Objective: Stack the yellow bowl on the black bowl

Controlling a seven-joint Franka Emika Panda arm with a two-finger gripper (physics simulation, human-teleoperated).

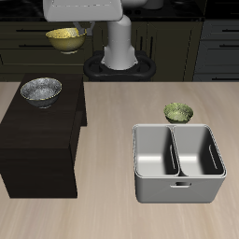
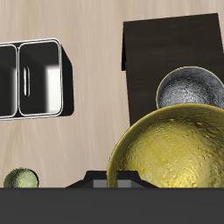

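Note:
The yellow bowl (image 1: 63, 38) hangs high in the air, held by my gripper (image 1: 78, 32), behind and above the dark cabinet. In the wrist view the yellow bowl (image 2: 175, 149) fills the near field, its mottled golden inside facing the camera. The black bowl (image 1: 41, 90), silvery-grey inside with a thin gold rim, sits on top of the dark cabinet (image 1: 28, 131). In the wrist view the black bowl (image 2: 188, 87) shows just past the yellow bowl's rim. My fingers are mostly hidden by the arm and the bowl.
An olive-green bowl (image 1: 178, 113) sits on the table behind a grey two-compartment caddy (image 1: 177, 177). Both show in the wrist view, the green bowl (image 2: 20, 178) and the caddy (image 2: 61, 79). The robot's base (image 1: 119, 61) stands at the back.

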